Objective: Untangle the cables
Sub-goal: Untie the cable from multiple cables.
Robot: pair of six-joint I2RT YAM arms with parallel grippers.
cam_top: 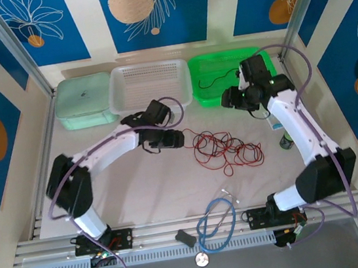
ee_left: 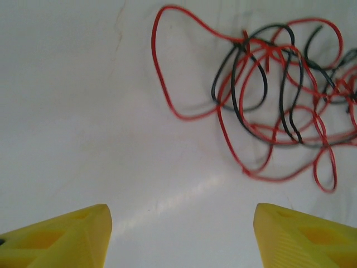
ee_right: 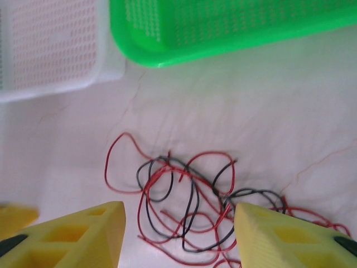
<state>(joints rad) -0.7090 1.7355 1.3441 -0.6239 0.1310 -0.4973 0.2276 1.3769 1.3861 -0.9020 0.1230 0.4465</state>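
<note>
**Both grippers open, tangle lying loose mid-table**

A mint tub (cam_top: 84, 101) sits at the table's far left corner, with a white basket (cam_top: 149, 85) just beside it along the far edge. The left gripper (ee_left: 181, 234) hovers left of centre with its yellow fingers (ee_left: 67, 237) spread wide and nothing between them. Just to its right, the cables (cam_top: 224, 148) lie in a knotted heap of red and black loops on the middle of the table, touched by neither gripper. A thick blue tube (cam_top: 216, 225) is looped at the near edge. A green basket (cam_top: 209, 99) stands against the far edge, right of the white one, with one black strand (cam_top: 214, 78) inside. The right gripper (ee_right: 178, 234) hangs near that basket, jaws parted and pinching nothing, looking down on the tangle.
</note>
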